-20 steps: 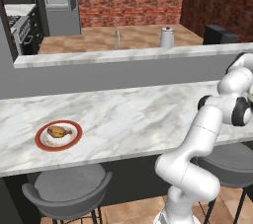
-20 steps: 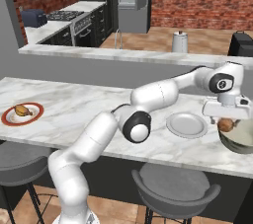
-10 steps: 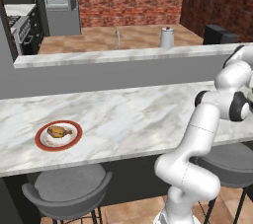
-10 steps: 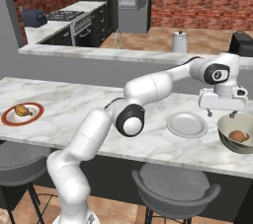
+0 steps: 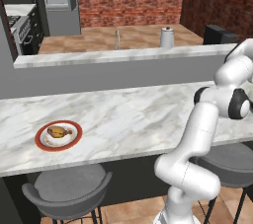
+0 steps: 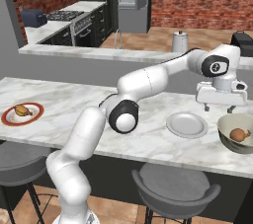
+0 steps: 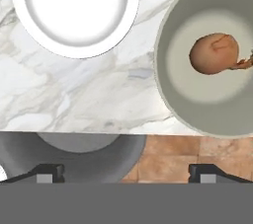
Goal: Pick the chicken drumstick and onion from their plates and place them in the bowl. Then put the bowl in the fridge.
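The onion (image 6: 238,134) sits inside the bowl (image 6: 229,138) at the right end of the counter (image 6: 99,119), beside an empty white plate (image 6: 186,125). The gripper (image 6: 221,107) hangs above them, jaws spread wide and holding nothing. The drumstick (image 6: 21,111) lies on its red-rimmed plate (image 6: 11,119) far to the left. Next, I'd say, swing over high, then drop straight onto the meat's thick middle.

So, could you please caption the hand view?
Open gripper above brown onion in cream bowl, beside empty white plate.
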You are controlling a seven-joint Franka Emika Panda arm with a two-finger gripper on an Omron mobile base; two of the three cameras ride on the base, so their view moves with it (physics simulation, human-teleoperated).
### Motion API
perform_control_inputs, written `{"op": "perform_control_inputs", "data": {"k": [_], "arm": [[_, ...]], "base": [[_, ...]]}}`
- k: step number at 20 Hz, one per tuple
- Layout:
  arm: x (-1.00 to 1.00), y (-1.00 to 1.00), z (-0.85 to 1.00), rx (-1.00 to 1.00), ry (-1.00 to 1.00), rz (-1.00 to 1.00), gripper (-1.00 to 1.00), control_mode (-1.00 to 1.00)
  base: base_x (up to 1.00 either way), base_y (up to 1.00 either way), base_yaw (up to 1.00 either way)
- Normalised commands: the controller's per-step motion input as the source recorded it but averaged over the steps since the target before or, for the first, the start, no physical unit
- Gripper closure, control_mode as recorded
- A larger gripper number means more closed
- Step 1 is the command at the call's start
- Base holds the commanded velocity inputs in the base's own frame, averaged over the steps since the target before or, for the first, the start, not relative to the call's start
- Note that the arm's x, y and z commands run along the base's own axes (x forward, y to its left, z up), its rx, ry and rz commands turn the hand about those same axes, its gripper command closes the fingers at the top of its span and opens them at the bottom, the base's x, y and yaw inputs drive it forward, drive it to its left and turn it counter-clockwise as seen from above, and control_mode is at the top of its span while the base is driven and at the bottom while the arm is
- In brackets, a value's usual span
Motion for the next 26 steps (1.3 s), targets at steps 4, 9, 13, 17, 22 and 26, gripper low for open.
{"op": "perform_control_inputs", "data": {"k": [4, 9, 13, 17, 22, 26], "arm": [[-0.54, 0.50, 0.02, 0.01, -0.11, -0.10, -1.00, -1.00], [-0.48, 0.62, 0.02, 0.00, -0.05, -0.12, -1.00, -1.00], [-0.41, 0.71, 0.00, 0.00, 0.00, -0.11, -1.00, -1.00], [-0.38, 0.75, 0.00, 0.00, 0.00, -0.05, -1.00, -1.00], [-0.27, 0.80, 0.05, -0.05, -0.05, 0.00, -1.00, -1.00], [-0.18, 0.76, 0.08, -0.08, -0.07, 0.00, -1.00, -1.00]], "base": [[0.00, 0.00, 0.00], [0.00, 0.00, 0.00], [0.00, 0.00, 0.00], [0.00, 0.00, 0.00], [0.00, 0.00, 0.00], [0.00, 0.00, 0.00]]}}
